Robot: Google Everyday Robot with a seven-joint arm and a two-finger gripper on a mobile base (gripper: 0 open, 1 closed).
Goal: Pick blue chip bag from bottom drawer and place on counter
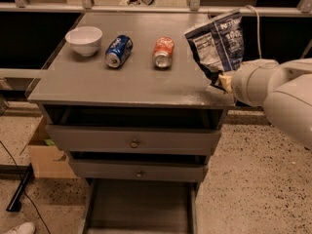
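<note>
Counter (136, 89): a flat grey top is seen across the middle of the frame, with a bowl and two cans laid on its upper left half

Arm (287, 94): a bulky white arm is seen entering from the right edge, its rounded wrist set level with the counter's right front corner

Bottom drawer (141, 211): it is pulled out far at the bottom centre of the frame; a bare grey floor is shown inside

Knobbed drawers: the upper one (134, 140) and the lower one (139, 170) are stacked under the counter, each pulled out slightly, a small round knob at the middle of each

Cardboard box (46, 155): it is set on the speckled floor at the left of the cabinet, partly hidden by it

Chip bag (217, 45): the dark blue bag with white panels is held upright in the air over the counter's right edge, in the upper right of the frame; only its lower end is gripped

Bowl (84, 39): a white bowl is placed upright near the counter's left edge

Blue can (118, 50): it is laid on its side just right of the bowl

Orange can (163, 51): it is laid on its side right of the blue can, left of the bag

Gripper (224, 83): it is found at the counter's right front corner, its fingers closed on the bag's crumpled lower edge; only a pale tan pad is shown
</note>
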